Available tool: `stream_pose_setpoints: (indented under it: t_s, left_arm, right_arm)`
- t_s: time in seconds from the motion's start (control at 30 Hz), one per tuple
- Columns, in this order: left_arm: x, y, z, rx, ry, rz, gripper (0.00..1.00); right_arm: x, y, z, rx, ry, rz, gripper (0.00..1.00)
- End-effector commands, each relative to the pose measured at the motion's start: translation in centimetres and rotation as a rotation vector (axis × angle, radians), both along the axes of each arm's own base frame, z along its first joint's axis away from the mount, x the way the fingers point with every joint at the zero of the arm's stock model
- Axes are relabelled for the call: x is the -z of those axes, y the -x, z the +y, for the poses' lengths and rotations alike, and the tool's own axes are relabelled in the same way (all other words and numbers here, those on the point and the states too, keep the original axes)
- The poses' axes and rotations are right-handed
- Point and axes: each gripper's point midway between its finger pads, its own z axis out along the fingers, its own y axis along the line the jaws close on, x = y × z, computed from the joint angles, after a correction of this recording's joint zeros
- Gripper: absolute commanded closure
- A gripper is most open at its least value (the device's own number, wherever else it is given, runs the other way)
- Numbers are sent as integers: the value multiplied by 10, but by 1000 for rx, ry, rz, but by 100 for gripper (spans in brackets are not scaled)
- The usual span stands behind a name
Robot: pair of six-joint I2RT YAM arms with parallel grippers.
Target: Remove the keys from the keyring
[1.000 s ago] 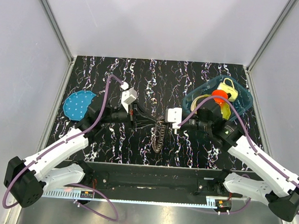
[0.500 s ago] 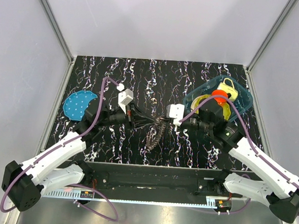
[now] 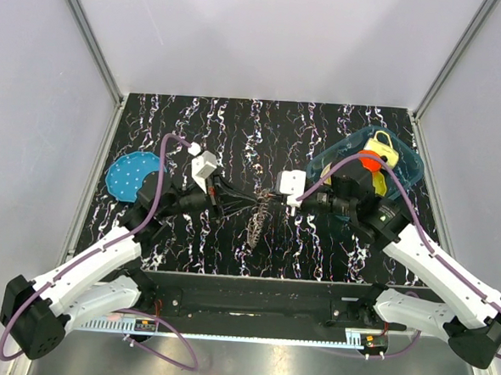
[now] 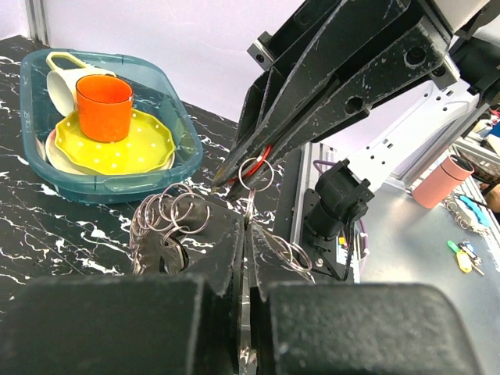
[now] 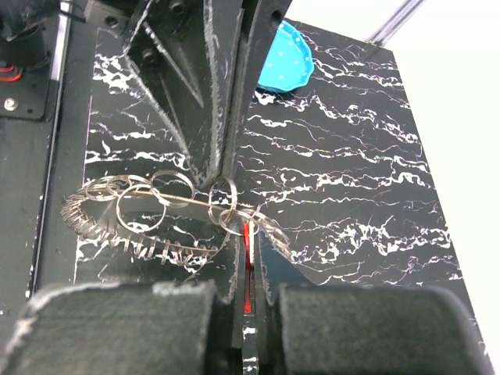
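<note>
The keys hang as a toothed grey bunch between my two grippers over the middle of the table. In the right wrist view the keys fan out to the left, with several small rings strung on a thin wire, the keyring. My left gripper is shut on a thin metal edge of the keyring. My right gripper faces it tip to tip and is shut on the red piece. The left gripper's fingers reach down to a ring.
A teal tub at the back right holds an orange cup, a yellow plate and a white mug. A blue round disc lies at the left. Grey walls enclose the table.
Both grippers have moved a little to the left and away from the arm bases, still tip to tip. The bunch of keys has moved with them and hangs straighter.
</note>
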Motion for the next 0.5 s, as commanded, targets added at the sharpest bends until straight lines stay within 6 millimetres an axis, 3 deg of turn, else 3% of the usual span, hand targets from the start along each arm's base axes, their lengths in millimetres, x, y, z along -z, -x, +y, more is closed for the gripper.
stream_pose_setpoints:
  t_s: [0.0,0.23,0.47]
  left_arm:
    - [-14,0,9,-33,-12,-89,89]
    - [-29,12,9,30,-39,-158,64]
    - [-43,19,6,124,-101,-279,55]
  right_arm:
    - [-40,8,-1,-86,-19,-156,100]
    - [-35,27,-2,-184,9,-149,100]
    - [-34,33,-4,-215,28,-150,100]
